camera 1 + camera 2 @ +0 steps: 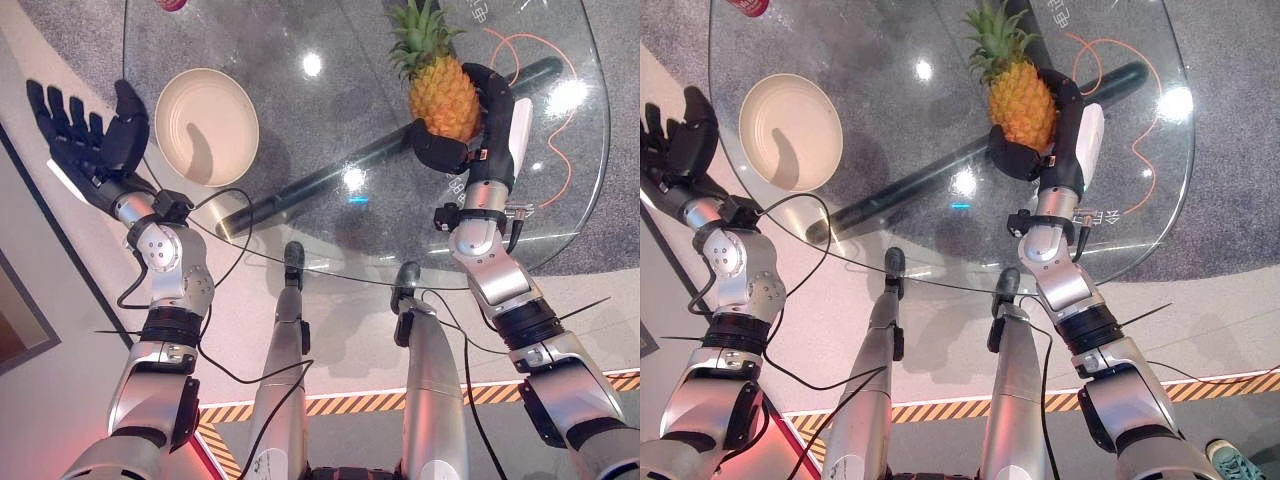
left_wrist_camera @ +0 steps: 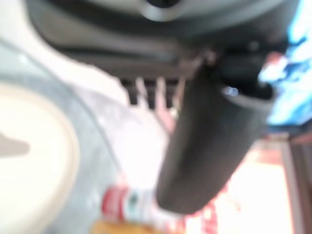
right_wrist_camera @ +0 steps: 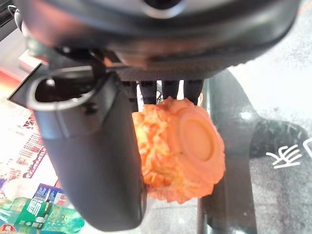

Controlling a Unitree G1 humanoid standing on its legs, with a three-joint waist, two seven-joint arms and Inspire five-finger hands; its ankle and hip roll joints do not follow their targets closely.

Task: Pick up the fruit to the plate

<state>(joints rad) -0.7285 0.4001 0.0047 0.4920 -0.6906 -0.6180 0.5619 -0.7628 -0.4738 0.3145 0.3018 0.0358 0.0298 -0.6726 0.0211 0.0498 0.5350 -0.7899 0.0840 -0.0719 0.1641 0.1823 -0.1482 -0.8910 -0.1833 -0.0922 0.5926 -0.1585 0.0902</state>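
Clamping my right hand (image 1: 470, 140) fingers round the pineapple (image 1: 443, 95), I risk its leafy top tipping it out before the plate (image 1: 206, 126), well off toward my spread left hand (image 1: 95, 135).

A robot test lab or demo space is showing: round clear glass tabletop (image 1: 330, 230) standing over grey carpet (image 1: 90, 30), yellow-black striped hazard tape (image 1: 350, 405) lining the floor.

Glossy clear glass is seen as the table (image 1: 560, 215) top. A matt cream plate (image 1: 206, 127), smooth. The pineapple (image 1: 443, 97) skin is showing rough, knobbly; hands (image 1: 470, 140) matt dark plastic.
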